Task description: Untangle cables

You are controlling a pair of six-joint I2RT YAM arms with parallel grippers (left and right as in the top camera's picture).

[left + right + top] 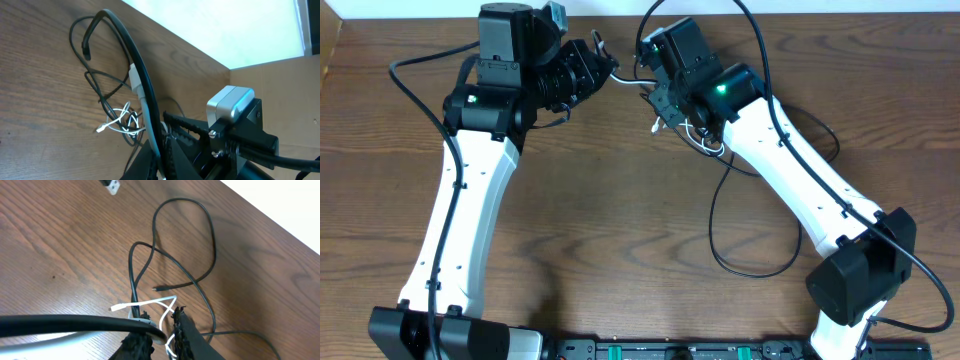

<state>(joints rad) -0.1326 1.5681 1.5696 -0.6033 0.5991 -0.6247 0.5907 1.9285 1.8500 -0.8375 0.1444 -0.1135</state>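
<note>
The cables lie tangled at the back of the table. A white cable (pixel 150 302) (pixel 117 120) (pixel 708 143) loops among thin black cables (pixel 210 245) (pixel 107 80), and one long black loop (pixel 713 225) trails toward the front. My left gripper (pixel 598 58) (pixel 161 147) is shut on a strand that is black with a pale stretch (pixel 141 95). This strand runs in a slack bow across to my right gripper (pixel 665 105) (pixel 160 314). The right jaws stand almost together, with that strand's end and a white loop in the narrow gap.
A plug (pixel 112 186) hangs in the air at the free end of the strand in my left gripper. The table's far edge (pixel 280 225) runs close behind the cables, with a cardboard wall (pixel 280 90) at one side. Both arm bases stand at the front edge (pixel 650 350).
</note>
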